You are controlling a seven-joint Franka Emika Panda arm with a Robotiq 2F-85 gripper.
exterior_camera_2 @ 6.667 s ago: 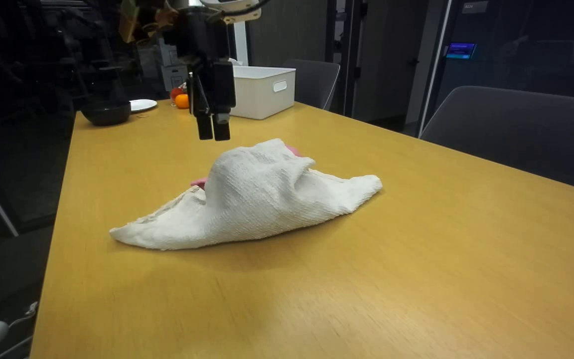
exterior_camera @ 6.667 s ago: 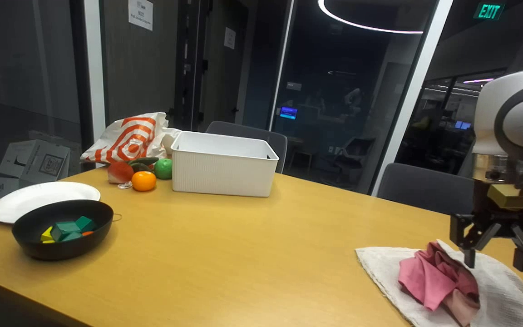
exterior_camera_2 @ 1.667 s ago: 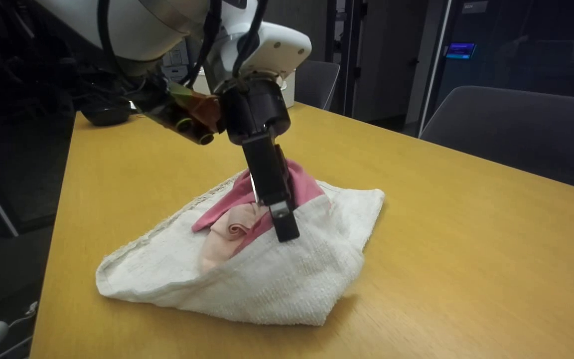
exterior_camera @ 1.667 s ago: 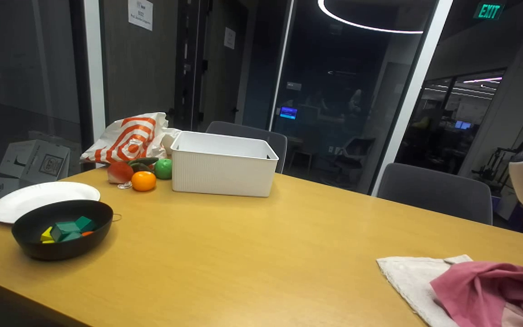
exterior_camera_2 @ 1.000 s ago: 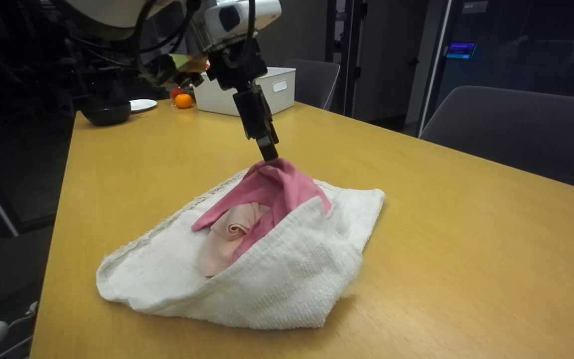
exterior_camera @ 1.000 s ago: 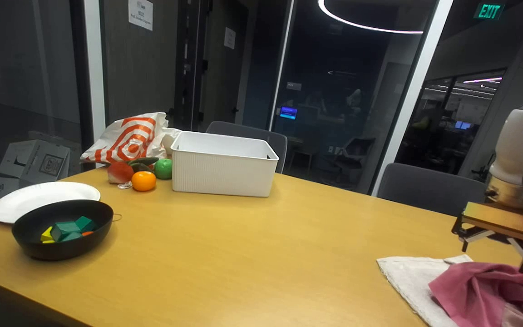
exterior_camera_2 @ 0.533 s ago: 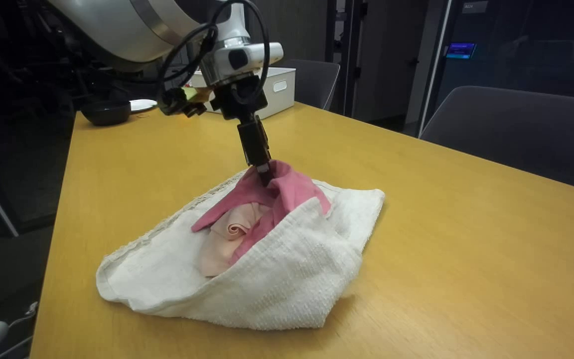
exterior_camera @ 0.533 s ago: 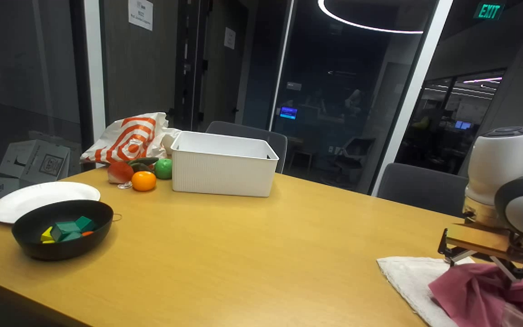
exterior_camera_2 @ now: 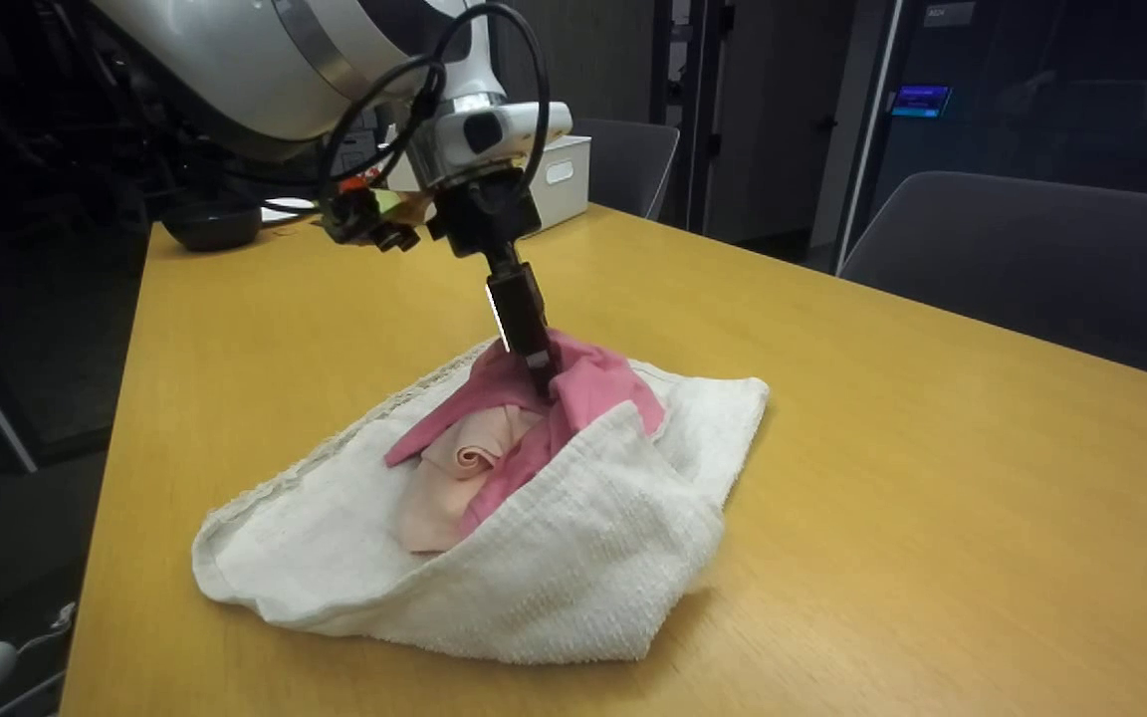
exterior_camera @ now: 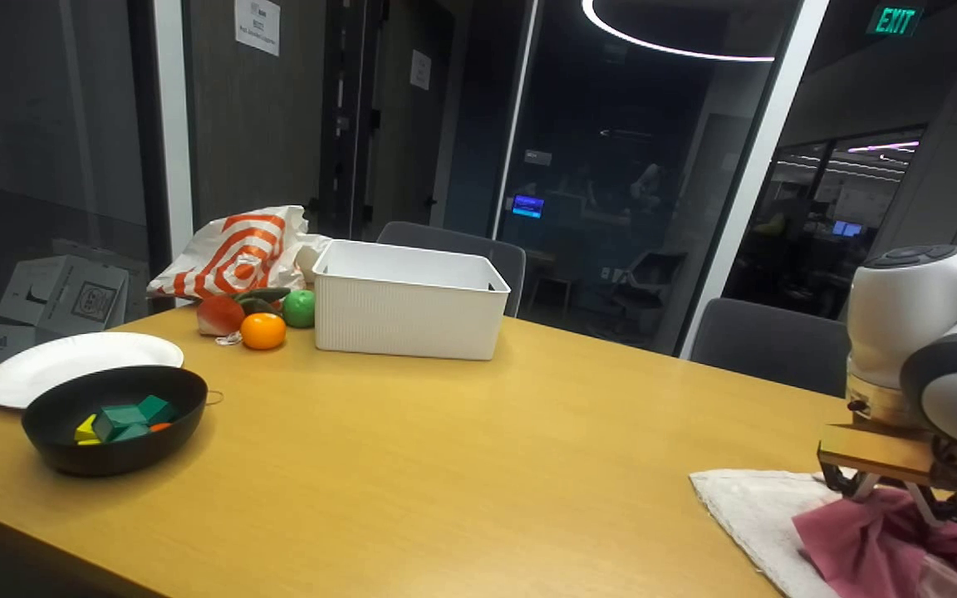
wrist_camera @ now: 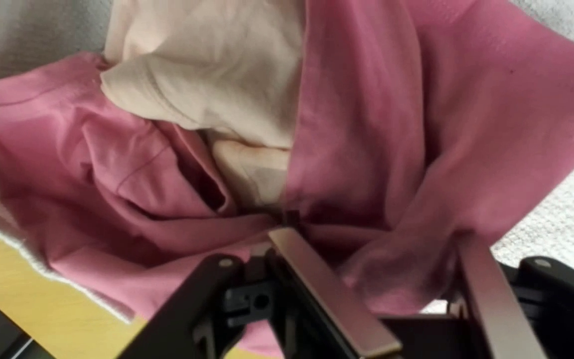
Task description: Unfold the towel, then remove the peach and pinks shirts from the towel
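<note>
The white towel (exterior_camera_2: 573, 558) lies partly unfolded on the table, its near flap raised over the cloths. It also shows in an exterior view (exterior_camera: 753, 498). The pink shirt (exterior_camera_2: 598, 383) is bunched on it, around and over the rolled peach shirt (exterior_camera_2: 439, 498). In the wrist view the pink shirt (wrist_camera: 496, 124) lies right and left of the peach shirt (wrist_camera: 232, 65). My gripper (exterior_camera_2: 542, 388) points down with its fingertips sunk into the pink shirt's top. In the wrist view the fingers (wrist_camera: 376, 227) stand apart with pink cloth between them; the right fingertip is hidden in cloth.
A white basket (exterior_camera: 408, 320) stands at the table's far side. Beside it are an orange (exterior_camera: 263, 331), other produce and a white and red bag (exterior_camera: 238, 257). A black bowl (exterior_camera: 113, 457) with several blocks and a white plate (exterior_camera: 71, 357) are at the far end.
The towel flap has been pulled back, uncovering both shirts. The gripper then lifted off, moved over and came down into the pink shirt. Its fingers have drawn somewhat closer together, shifting the pink cloth slightly.
</note>
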